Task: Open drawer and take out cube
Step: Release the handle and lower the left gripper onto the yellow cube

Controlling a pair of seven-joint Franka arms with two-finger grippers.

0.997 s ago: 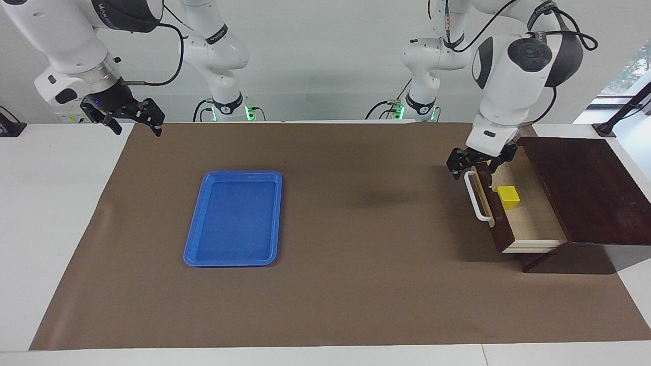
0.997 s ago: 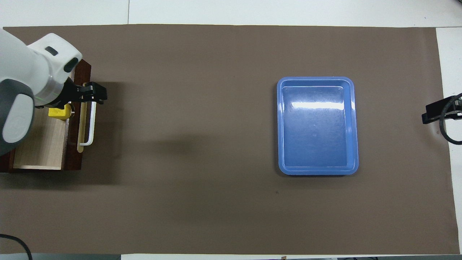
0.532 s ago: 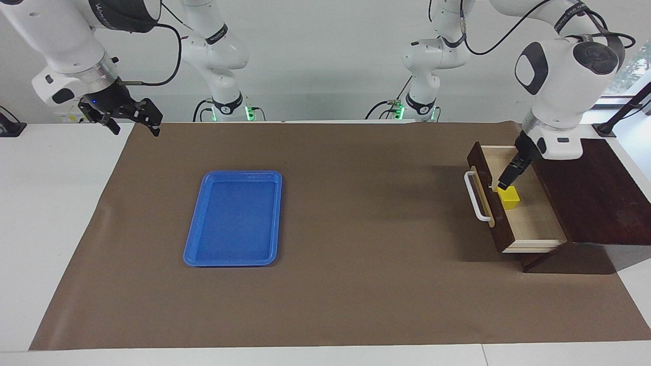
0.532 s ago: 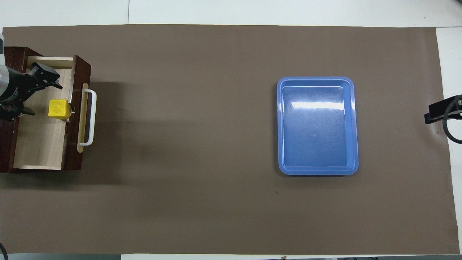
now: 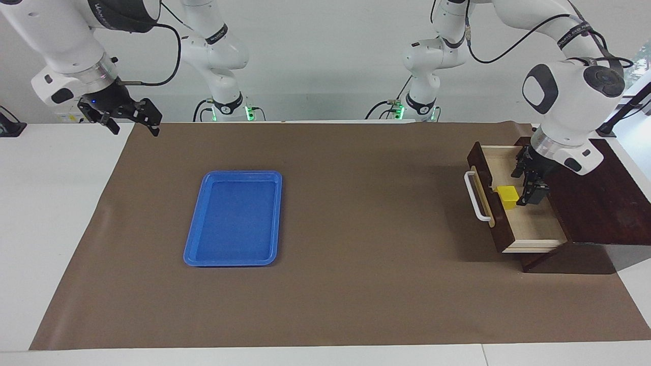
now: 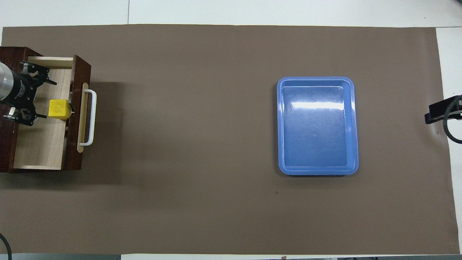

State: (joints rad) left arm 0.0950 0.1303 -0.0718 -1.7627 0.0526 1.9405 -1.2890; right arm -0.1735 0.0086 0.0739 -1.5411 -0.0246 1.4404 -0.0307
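Overhead view is showing the drawer [image 6: 43, 144] standing pulled open, so the take-out step is now in hand, with the left gripper [image 6: 45, 99] reaching inside, fingers spread wide and holding nothing. The cube [image 6: 58, 108] is sitting just beside its tips, toward the drawer front; next, the fingers need to straddle it and close. The right gripper [image 5: 133, 122] is waiting open above the table edge.
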